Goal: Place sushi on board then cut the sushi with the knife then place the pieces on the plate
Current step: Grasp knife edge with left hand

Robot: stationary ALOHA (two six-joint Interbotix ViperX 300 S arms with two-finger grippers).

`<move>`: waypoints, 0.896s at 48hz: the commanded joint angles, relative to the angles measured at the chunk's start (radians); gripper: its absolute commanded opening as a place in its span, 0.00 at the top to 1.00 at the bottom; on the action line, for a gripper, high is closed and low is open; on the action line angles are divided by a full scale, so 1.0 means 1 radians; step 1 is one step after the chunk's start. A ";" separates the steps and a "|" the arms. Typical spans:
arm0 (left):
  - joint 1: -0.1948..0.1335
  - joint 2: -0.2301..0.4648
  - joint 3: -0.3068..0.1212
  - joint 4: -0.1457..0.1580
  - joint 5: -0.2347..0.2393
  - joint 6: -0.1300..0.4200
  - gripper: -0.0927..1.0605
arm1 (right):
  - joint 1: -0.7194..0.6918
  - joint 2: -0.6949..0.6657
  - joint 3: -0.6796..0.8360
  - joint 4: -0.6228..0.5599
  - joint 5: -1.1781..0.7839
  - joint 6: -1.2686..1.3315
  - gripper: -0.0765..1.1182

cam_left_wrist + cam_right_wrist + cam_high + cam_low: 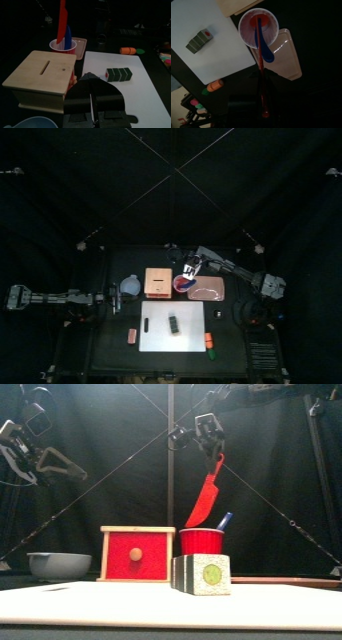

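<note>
The dark green sushi roll (174, 324) (203, 574) (119, 74) (199, 41) lies whole on the white cutting board (191, 314) (137, 92). Behind it stands the red cup (185, 285) (202, 541) (259, 22) with the blue knife (225, 520) (266, 50) in it. My right gripper (198, 261) (211, 429) (262, 80) is high above the cup, shut on the handle of the red knife (207, 489) (62, 20) (260, 55). The blade hangs tilted, with its tip at the cup's rim. The pink tray (207, 291) (290, 57) lies right of the cup. My left gripper (114, 300) (27, 444) (92, 100) hovers at the left, shut and holding nothing.
The wooden box (159, 283) (138, 554) (40, 75) stands left of the cup, the blue-grey bowl (130, 285) (59, 564) further left. Small toy foods lie beside the board: a red one (132, 335) to the left, an orange one (211, 340) (214, 86) to the right.
</note>
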 commanded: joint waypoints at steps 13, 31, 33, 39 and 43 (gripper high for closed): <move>-0.003 0.002 -0.075 0.003 -0.005 0.002 0.87 | 0.156 -0.181 0.003 -0.127 -0.066 0.000 0.53; -0.025 0.002 -0.084 -0.009 -0.006 -0.003 0.48 | 0.408 -0.319 0.244 -0.247 -0.347 0.224 0.52; -0.028 0.002 -0.084 -0.009 -0.005 -0.002 0.45 | 0.425 -0.344 0.287 -0.255 -0.390 0.252 0.52; -0.035 0.002 -0.089 -0.005 -0.005 0.002 0.38 | 0.453 -0.419 0.437 -0.270 -0.531 0.362 0.52; -0.057 0.002 -0.094 0.008 -0.005 0.003 0.34 | 0.460 -0.460 0.523 -0.270 -0.627 0.410 0.52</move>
